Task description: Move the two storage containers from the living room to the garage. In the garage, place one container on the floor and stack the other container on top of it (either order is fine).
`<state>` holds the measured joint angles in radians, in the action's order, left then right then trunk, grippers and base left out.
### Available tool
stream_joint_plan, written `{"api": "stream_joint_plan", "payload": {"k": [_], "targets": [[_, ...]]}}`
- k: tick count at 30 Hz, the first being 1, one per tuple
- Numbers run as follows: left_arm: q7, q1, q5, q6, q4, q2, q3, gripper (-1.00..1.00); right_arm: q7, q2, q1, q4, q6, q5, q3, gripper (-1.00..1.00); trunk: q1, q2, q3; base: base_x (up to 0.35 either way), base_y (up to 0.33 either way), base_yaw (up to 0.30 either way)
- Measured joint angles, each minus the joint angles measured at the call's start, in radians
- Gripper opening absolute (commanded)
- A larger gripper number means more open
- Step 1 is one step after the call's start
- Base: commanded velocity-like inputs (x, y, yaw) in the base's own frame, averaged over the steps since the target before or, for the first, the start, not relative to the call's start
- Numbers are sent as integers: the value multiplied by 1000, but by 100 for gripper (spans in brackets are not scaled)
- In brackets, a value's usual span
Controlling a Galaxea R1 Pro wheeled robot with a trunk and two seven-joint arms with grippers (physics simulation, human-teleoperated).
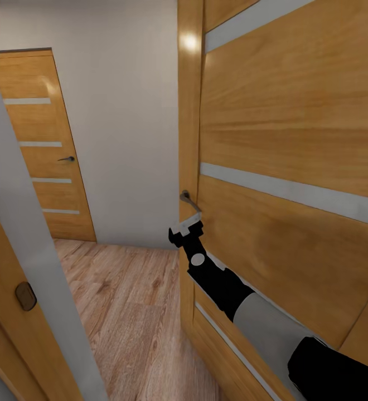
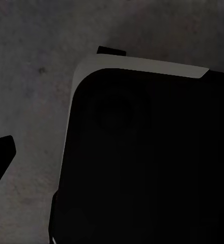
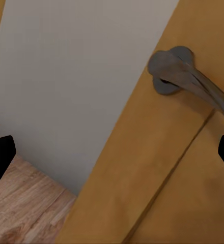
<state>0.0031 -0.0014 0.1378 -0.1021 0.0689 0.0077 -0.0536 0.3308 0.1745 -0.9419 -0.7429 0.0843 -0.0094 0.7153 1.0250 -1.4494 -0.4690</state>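
Observation:
The two storage containers are out of view. My right gripper (image 1: 185, 234) is stretched out to a light wooden door (image 1: 290, 139) that stands ajar, just below its grey lever handle (image 1: 189, 201). In the right wrist view the gripper (image 3: 114, 152) is open, its fingertips wide apart. The handle (image 3: 193, 81) lies just beyond them, and nothing is held. In the left wrist view one fingertip (image 2: 0, 155) of the left gripper sits at the picture's edge over a dark grey surface, beside a black part of my own body (image 2: 147, 162).
A light wood plank floor (image 1: 128, 312) runs through the doorway to a cream wall (image 1: 122, 111). A second, closed wooden door (image 1: 39, 145) stands at the far left. A light wooden door frame (image 1: 28, 250) with a latch plate (image 1: 25, 295) is close on my left.

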Motion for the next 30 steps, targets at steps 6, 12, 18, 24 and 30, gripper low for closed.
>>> {"api": "stream_joint_plan", "payload": {"k": [6,12,18,24,30], "targets": [[0,0,0,0,0,0,0,100,1,0,0,5,-1,-5,-1,100,0,0,0,0,0,0],[5,0,2,0,2,-1,-1,100,13,0,0,145,-71,-74,-43,100,0,0,0,27,0,0],[5,0,3,0,2,0,-1,100,15,0,0,153,-77,-83,-65,100,0,0,0,169,0,0],[5,0,4,1,1,0,-1,100,13,0,0,152,-79,-87,-65,100,-1,0,0,282,0,0],[5,0,4,2,0,0,-1,100,13,0,0,153,-75,-84,-66,100,-1,0,0,308,0,0]]}}
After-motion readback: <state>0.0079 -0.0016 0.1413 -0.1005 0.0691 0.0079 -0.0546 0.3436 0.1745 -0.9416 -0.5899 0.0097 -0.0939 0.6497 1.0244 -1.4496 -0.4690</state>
